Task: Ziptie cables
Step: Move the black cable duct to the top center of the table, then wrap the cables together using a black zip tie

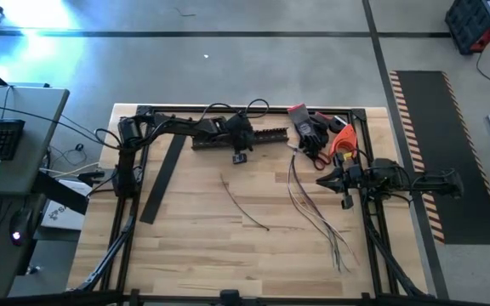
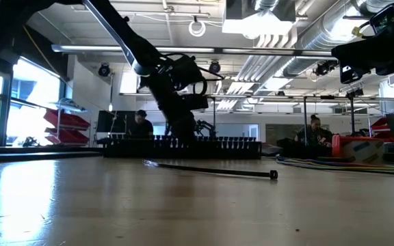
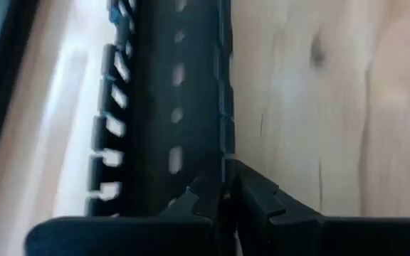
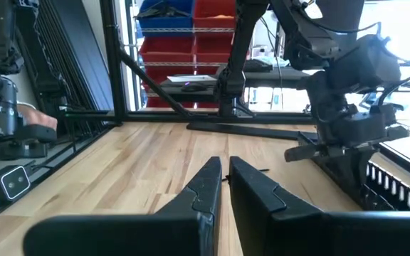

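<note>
Several thin pale and dark cables (image 1: 313, 208) lie loosely curved on the wooden table's right half, no gripper on them. A thin black ziptie (image 2: 211, 169) lies flat at mid-table (image 1: 245, 204). My left gripper (image 1: 239, 156) is shut and points steeply down at the near wall of the black slotted duct (image 1: 266, 136) along the far edge; in the left wrist view its fingertips (image 3: 224, 193) sit right at that wall (image 3: 223, 135). My right gripper (image 4: 224, 167) is shut, held level at the table's right side (image 1: 334, 180), with nothing in it. My left gripper comes slanting down from the table's left onto the top edge of the duct's near wall (image 3: 224, 167). Its own fingers hide the spot, so I cannot tell whether they touch the duct or hold anything.
A flat black strip (image 1: 164, 178) lies slanted on the left. Black-and-red gloves (image 1: 309, 127) and an orange-handled tool (image 1: 343, 140) sit at the far right corner. A black frame (image 1: 126, 246) borders the table. People sit in the room beyond (image 2: 141, 123).
</note>
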Motion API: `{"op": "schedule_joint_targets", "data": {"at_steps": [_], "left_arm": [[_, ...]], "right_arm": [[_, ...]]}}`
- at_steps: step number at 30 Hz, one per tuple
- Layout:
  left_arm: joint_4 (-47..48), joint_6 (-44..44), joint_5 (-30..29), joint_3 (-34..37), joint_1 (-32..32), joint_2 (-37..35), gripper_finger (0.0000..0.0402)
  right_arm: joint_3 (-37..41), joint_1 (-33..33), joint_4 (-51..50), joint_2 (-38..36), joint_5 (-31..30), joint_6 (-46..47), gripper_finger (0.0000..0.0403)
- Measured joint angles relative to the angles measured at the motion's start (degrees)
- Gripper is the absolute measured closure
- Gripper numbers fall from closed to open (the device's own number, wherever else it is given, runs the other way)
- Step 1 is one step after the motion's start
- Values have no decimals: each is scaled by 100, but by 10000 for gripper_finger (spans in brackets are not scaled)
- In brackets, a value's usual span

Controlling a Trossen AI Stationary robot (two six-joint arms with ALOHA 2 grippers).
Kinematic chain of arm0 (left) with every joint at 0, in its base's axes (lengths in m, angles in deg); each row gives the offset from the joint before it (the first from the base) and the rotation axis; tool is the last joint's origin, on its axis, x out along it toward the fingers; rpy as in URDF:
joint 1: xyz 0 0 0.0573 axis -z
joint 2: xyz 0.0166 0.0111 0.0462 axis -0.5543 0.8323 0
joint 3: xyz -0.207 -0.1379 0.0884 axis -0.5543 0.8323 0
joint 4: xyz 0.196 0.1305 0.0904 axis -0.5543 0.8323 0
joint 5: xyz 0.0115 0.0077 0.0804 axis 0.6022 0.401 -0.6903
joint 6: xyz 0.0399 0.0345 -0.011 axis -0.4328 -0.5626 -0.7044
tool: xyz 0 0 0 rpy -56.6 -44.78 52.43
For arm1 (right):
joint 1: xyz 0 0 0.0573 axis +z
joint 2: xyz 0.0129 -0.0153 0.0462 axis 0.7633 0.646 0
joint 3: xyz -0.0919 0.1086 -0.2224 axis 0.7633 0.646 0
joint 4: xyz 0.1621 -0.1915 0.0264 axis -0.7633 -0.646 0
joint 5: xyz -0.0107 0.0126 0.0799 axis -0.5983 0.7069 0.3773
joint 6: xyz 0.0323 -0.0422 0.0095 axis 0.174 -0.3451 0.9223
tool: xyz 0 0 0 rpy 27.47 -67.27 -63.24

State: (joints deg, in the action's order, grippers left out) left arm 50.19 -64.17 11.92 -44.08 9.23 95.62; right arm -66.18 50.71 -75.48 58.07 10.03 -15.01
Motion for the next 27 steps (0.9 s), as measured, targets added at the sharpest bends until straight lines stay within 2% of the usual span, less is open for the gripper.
{"op": "schedule_joint_targets", "data": {"at_steps": [12,14,20,23,27], "left_arm": [[271,126,-424,-7,-33,-764,243],[420,151,-277,-10,-13,-1048,232],[628,556,727,260,404,-2073,230],[-44,866,724,1006,986,-2633,234],[-1938,1509,234,2351,2048,-3195,240]], "right_arm": [[-2,2,-2,0,-1,-1,387],[-2,2,0,0,-2,0,387],[-2,1,-3,0,-1,-1,387],[-2,0,-4,0,-2,-1,387],[-2,1,-3,0,-2,0,387]]}}
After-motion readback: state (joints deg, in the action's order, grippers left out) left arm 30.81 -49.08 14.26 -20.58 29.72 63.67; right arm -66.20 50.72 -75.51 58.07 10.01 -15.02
